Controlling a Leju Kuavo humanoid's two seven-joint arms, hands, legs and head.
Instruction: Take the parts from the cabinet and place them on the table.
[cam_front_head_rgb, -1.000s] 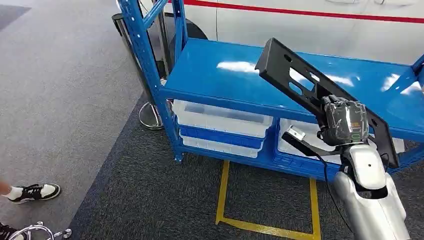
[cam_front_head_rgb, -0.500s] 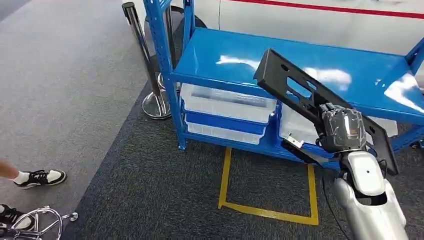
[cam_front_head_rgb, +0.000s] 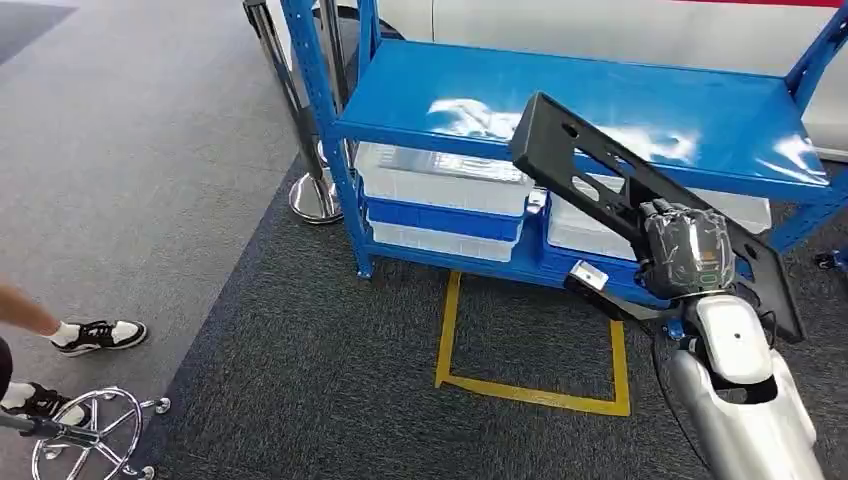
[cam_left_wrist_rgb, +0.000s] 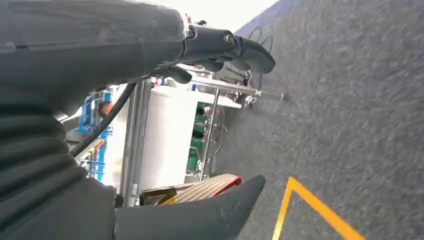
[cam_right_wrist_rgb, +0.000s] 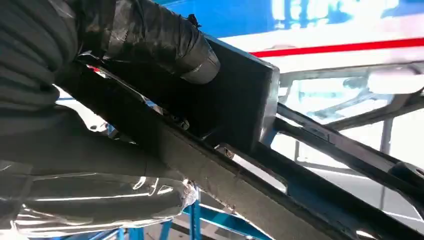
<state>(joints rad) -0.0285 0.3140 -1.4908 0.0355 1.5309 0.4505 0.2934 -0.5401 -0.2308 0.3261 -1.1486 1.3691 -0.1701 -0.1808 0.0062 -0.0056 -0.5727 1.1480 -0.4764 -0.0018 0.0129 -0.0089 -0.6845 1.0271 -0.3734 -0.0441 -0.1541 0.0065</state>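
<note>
One long flat black metal bracket part w/ cut-out slots (cam_front_head_rgb: 600, 185) sits right of centre in head view, running diagonally from upper middle down toward right edge, tilted, held up in the air in front of the blue metal shelving cabinet (cam_front_head_rgb: 480, 85) w/ its upper end over the shelf top and not touching it. Right hand (cam_front_head_rgb: 684, 250), wrapped in shiny tape, grips the part around its lower half; right wrist view shows the thick taped thumb (cam_right_wrist_rgb: 165, 42) pressed on one face of the black plate, rest of hand under it. Left hand (cam_left_wrist_rgb: 220, 47) shows in left wrist view, dark fingers stretched out apart, nothing in them, hanging over dark carpet. Progress, as a judgement: part looks already taken, so pick-up is done; carry and set-down are left. No table is seen, so robot prob. has to turn or walk before placing; long part could clip the cabinet frame on the swing. Counts: 1 black part, 1 blue cabinet; under its shelf, 2 stacks of clear plastic bins w/ blue fronts (cam_front_head_rgb: 445, 195). Outward: yellow tape square (cam_front_head_rgb: 530, 345) on carpet at lower centre, chrome stanchion post w/ round base (cam_front_head_rgb: 310, 195) left of cabinet, person's feet in black-white sneakers (cam_front_head_rgb: 95, 335) at lower left, chrome chair base (cam_front_head_rgb: 95, 435) in bottom-left corner.
</note>
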